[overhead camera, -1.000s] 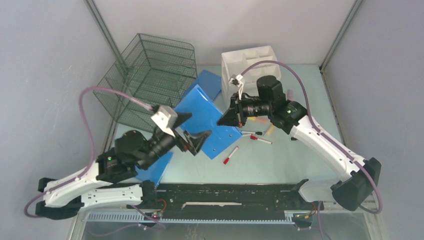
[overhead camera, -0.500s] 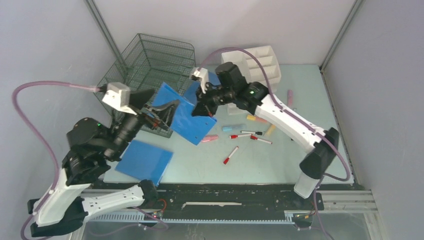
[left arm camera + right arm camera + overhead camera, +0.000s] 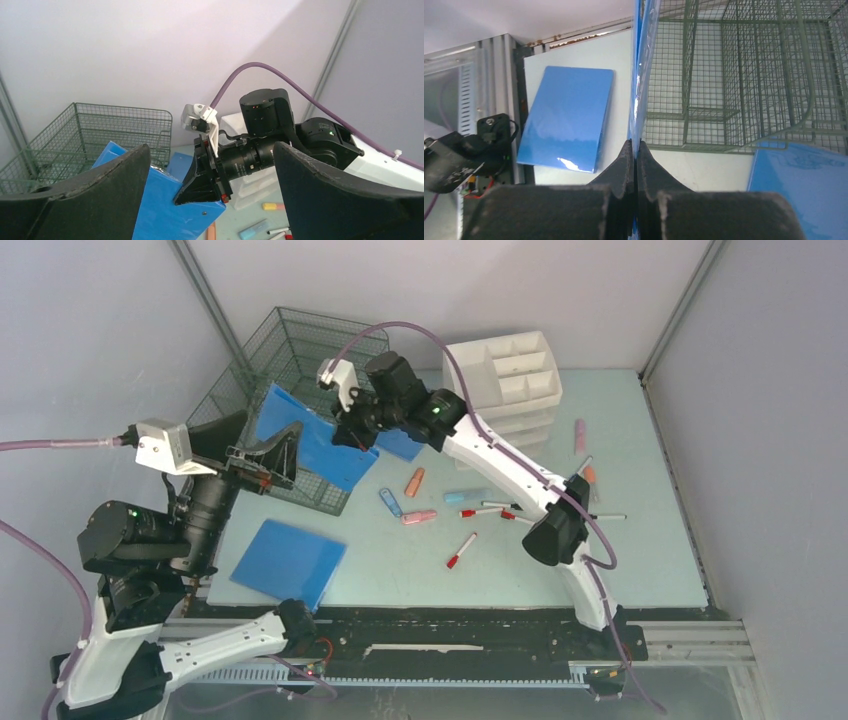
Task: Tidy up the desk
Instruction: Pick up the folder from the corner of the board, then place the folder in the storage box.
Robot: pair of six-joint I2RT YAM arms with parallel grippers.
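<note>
Holding, item one: blue folder [image 3: 300, 440], pinched on edge in my right claw [image 3: 634, 150], jaws pressed fully together on its border. It is at the upper left of the overhead frame, just beside the wire basket [image 3: 320, 350]; I cannot tell whether the two touch.

Item two: left claw [image 3: 270, 425], jaws spread wide and gripping nothing, hanging close to the same folder at the left of the frame.

Step in hand, as I judge it: filing the folder into the basket. To do it well I should keep the sheet upright, line its leading edge up with the basket's open top, and feed it in slowly. It looks thin and glossy, so it may flex or slip.

Item three: table [image 3: 620, 540], pale green, filling the middle and right of the overhead frame.

Also on it:
- second blue folder [image 3: 290, 562], flat at lower left
- third blue sheet [image 3: 400, 445], partly under my right arm
- white organiser [image 3: 505, 370], upper centre
- loose pens and markers, centre, including an orange marker [image 3: 414, 481] and a red-capped pen [image 3: 460, 552]

In the way: my open left claw crowds the folder, and the mesh could catch a corner.
</note>
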